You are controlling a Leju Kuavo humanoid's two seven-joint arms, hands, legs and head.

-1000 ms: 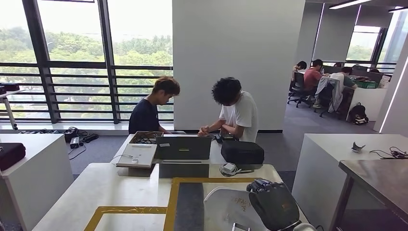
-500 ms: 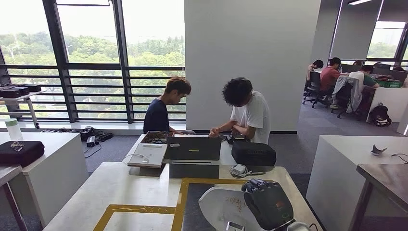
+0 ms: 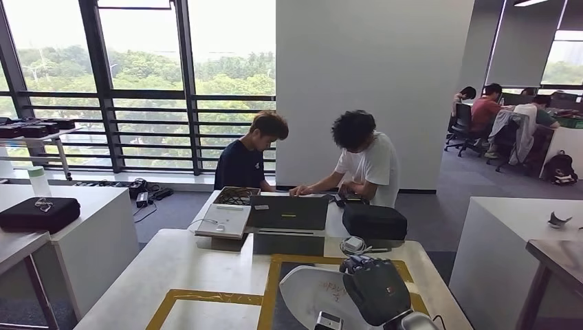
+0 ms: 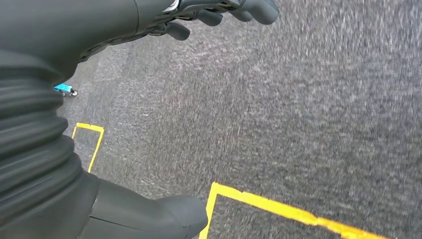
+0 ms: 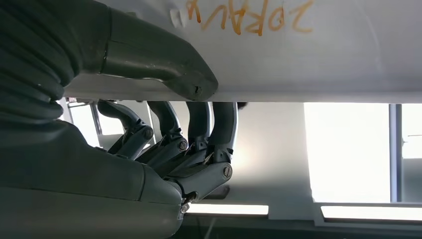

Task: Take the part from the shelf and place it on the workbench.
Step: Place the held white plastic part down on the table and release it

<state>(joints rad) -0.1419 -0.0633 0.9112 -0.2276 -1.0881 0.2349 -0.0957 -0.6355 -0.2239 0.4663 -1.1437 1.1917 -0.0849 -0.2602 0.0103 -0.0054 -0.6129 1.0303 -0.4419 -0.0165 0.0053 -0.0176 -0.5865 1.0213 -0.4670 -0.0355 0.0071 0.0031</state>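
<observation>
My right hand [image 3: 377, 290] holds the white curved part [image 3: 313, 292] low at the front, over the workbench [image 3: 185, 265] with its yellow tape frames and dark mat [image 3: 276, 309]. In the right wrist view the thumb presses on the part [image 5: 298, 50], which bears orange writing, and the fingers [image 5: 199, 124] curl under its edge. My left hand [image 4: 59, 30] hangs over grey carpet with yellow floor tape, its fingers [image 4: 249, 7] apart from the thumb and nothing in it.
A laptop [image 3: 287, 213], a white box [image 3: 221, 221], a black case [image 3: 375, 221] and a charger [image 3: 353, 244] lie at the workbench's far end, where two people lean over. White tables stand at left [image 3: 89, 206] and right [image 3: 509, 227].
The whole picture has slid to the right, so the camera has turned left. My right hand still holds the white part at the lower edge.
</observation>
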